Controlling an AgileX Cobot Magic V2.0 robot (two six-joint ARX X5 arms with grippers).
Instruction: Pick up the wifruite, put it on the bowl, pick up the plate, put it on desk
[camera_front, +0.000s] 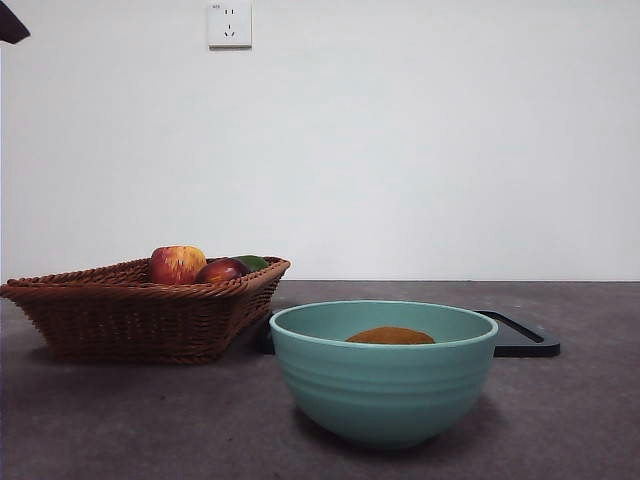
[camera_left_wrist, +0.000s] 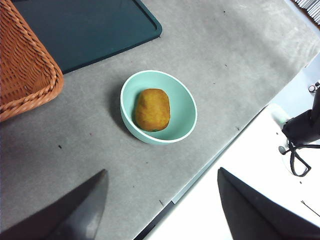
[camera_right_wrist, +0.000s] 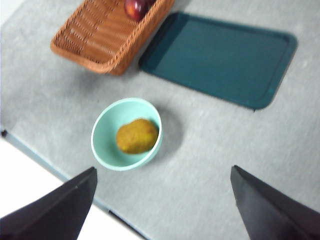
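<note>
The brown wifruite (camera_left_wrist: 152, 109) lies inside the teal bowl (camera_left_wrist: 129, 120), so that job looks done. The bowl sits on the grey desk (camera_front: 120, 420). In the front view the basket (camera_front: 130, 320) is at its nine o'clock. Both the left gripper (camera_left_wrist: 161, 200) and the right gripper (camera_right_wrist: 162, 200) hang high, jaws wide apart, holding nothing.

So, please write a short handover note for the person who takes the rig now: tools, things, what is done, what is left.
Left tool: open, empty, high above the desk.
Right tool: open, empty, also high.
Wifruite: lies in the bowl.
Bowl: stands on the desk, in front of the dark tray, beside the basket with the other fruit.
Done: wifruite in bowl.
Left: pick up the bowl and set it on the desk; neither tool is near it.
</note>
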